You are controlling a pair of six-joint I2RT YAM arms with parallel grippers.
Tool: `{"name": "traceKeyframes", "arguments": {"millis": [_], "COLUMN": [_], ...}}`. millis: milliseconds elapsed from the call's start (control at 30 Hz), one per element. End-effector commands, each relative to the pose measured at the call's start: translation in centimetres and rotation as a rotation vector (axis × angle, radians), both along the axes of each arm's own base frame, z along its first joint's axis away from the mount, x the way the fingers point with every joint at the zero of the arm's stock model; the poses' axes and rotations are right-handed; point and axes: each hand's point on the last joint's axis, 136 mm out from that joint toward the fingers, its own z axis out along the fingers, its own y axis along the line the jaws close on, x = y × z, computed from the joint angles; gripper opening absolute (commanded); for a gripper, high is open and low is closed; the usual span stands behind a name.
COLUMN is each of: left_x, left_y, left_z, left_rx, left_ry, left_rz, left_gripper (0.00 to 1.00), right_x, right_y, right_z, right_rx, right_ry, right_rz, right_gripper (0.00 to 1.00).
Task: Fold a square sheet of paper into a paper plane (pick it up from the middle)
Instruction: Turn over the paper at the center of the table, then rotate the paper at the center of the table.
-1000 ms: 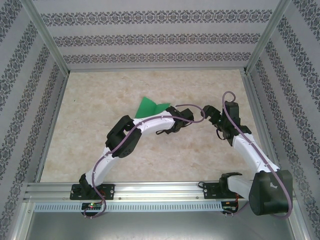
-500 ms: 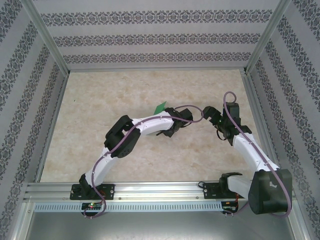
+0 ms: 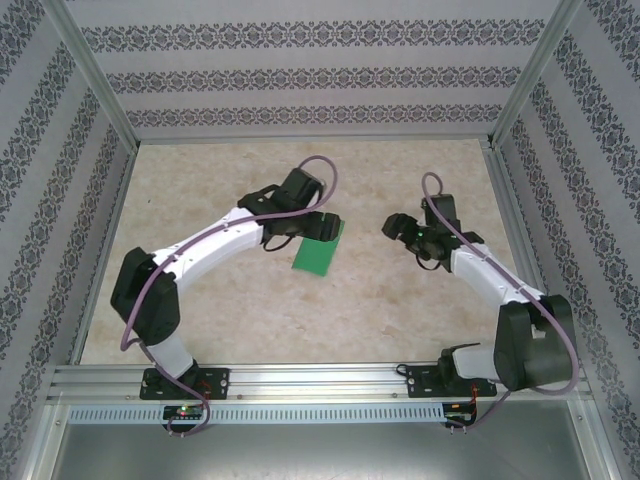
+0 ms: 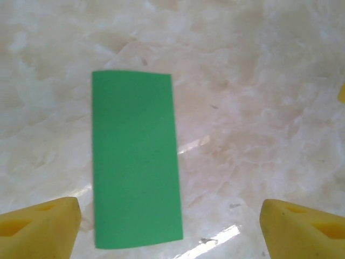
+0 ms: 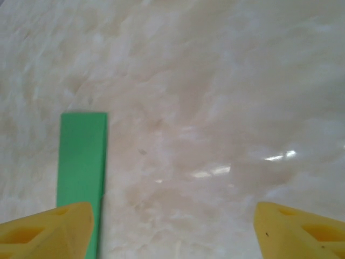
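The square sheet of paper [image 3: 318, 252] is bright green and lies flat on the table as a narrow folded rectangle; a paper plane is out of view. My left gripper [image 3: 300, 228] hovers over its far end, open and holding nothing. In the left wrist view the sheet of paper [image 4: 135, 159] lies below, nearer the left yellow finger [image 4: 38, 226] than the right one, under the left gripper [image 4: 170, 232]. My right gripper [image 3: 393, 227] is open to the right of the sheet, apart from it. In the right wrist view the sheet of paper [image 5: 82, 159] runs behind the left fingertip of the right gripper [image 5: 172, 232].
The marbled beige table [image 3: 230, 300] is bounded by patterned walls with metal posts [image 3: 95, 80]. An aluminium rail [image 3: 320, 385] at the near edge carries both arm bases. A purple cable [image 3: 325, 170] loops above the left wrist.
My left gripper opened and let go of the paper while the arm swung up and back. The paper now lies flat as a rectangle. My right gripper shifted left and back.
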Motion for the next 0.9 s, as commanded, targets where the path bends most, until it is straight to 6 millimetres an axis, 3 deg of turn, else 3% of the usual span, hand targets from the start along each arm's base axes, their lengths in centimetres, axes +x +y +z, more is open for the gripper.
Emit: {"name": "traceKeyframes", "arguments": {"millis": [0,200,300,400,600,733,867], "left_x": [1.4,1.1,0.5,0.0,-0.1,0.1,0.2], "left_y": [3.0,11.5,14.5,16.1,16.6,16.3,15.9], "left_z": [-0.1,-1.8,-2.8,-3.5,-4.1,-4.4,-4.8], "left_rx": [-0.111,-0.135,-0.151,-0.172,-0.198,-0.208,-0.210], "left_ry": [-0.008,-0.011,0.017,0.043,0.067,0.079,0.098], "left_rz": [0.143,0.387,0.481,0.531,0.544,0.533,0.523], "left_gripper": [0.95,1.00,1.00,1.00,1.00,1.00,1.00], "right_x": [0.7,-0.1,-0.4,-0.6,-0.7,-1.2,-3.0], "right_y": [5.2,15.6,19.6,22.4,24.5,24.3,23.7], "right_z": [1.7,0.2,-1.1,-2.5,-5.5,-7.5,-9.1], "right_rx": [-0.001,-0.016,0.009,0.013,-0.025,-0.066,-0.092], "right_ry": [-0.046,-0.019,0.015,0.049,0.126,0.171,0.226], "right_rz": [0.158,0.405,0.485,0.542,0.597,0.631,0.720], "right_gripper": [0.66,0.38,0.30,0.28,0.29,0.29,0.29]}}
